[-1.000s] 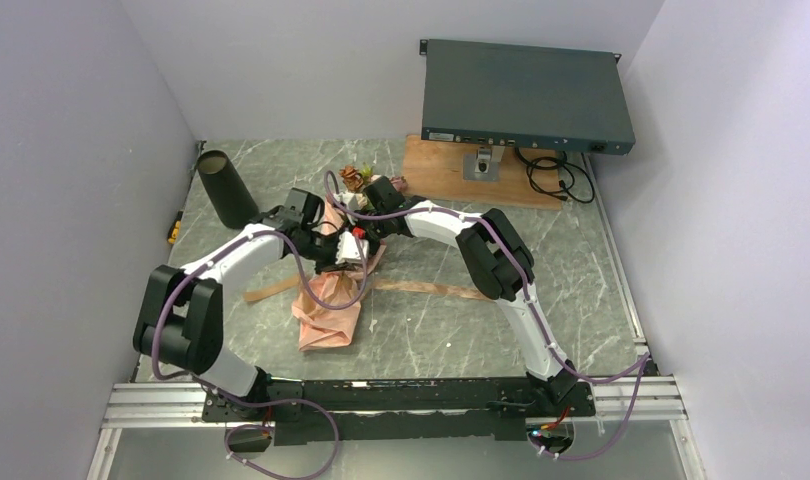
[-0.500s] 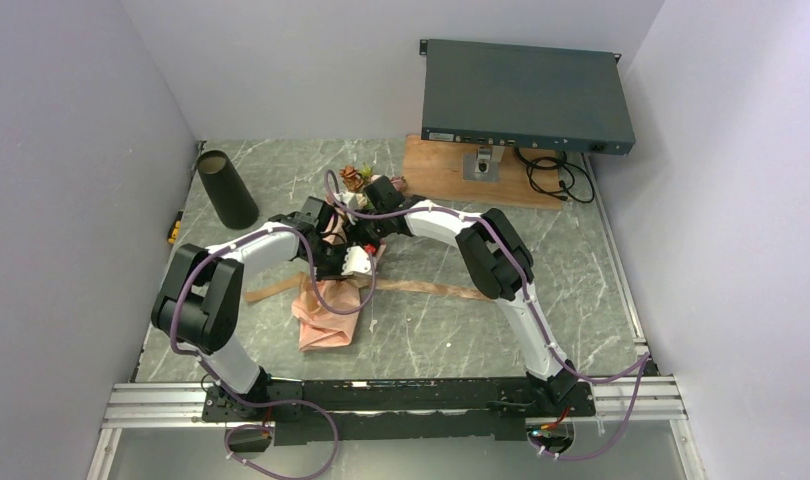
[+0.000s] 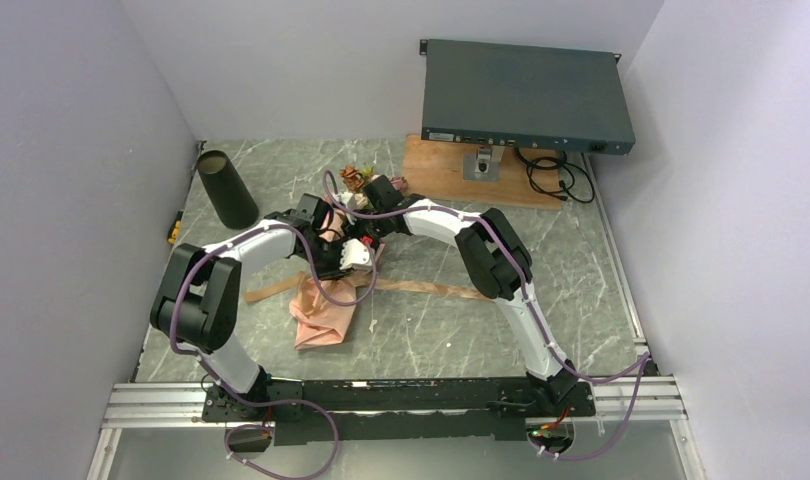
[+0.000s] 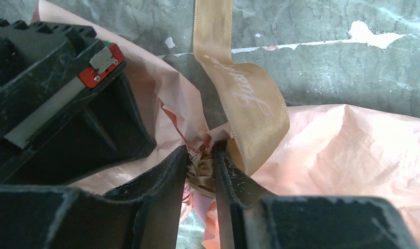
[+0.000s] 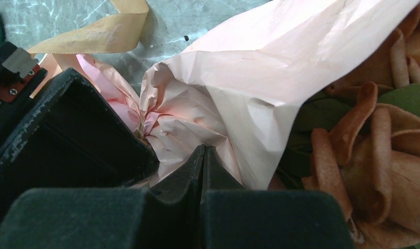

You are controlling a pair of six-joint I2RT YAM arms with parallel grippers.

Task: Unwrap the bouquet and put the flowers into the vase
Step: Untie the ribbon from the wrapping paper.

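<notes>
1. Top view: the bouquet [image 3: 323, 312] lies flat on the marbled table [image 3: 581, 260]. Its long axis runs from the crumpled paper tail at 7 o'clock to the flowers [image 3: 356, 178] at 1 o'clock. The vase [image 3: 226, 188], a matte black tube, stands well apart at 10 o'clock from the bunch, on the left arm's [image 3: 251, 243] side. The right arm [image 3: 491, 255] reaches in from 4 o'clock, and both wrists meet over the bouquet's waist.

2. Left wrist view: the left gripper [image 4: 200, 166] looks part open around the knot of the ribbon [image 4: 249, 93]. Its jaws stand narrowly apart with the tan knot between them. The ribbon is smooth satin printed with script, and it leads away toward 12 o'clock. Crinkled salmon paper [image 4: 343, 145] billows at 3 o'clock. The next pull probably has to follow the ribbon's run.

3. Right wrist view: the right gripper [image 5: 204, 155] is clenched, its tips against the gathered paper at 12 o'clock. I cannot tell whether a fold is caught between them. Rust-coloured rose petals, soft and curled, sit at 3 o'clock with a dark green leaf [image 5: 405, 98] beside them. The ribbon loops at 11 o'clock.
</notes>
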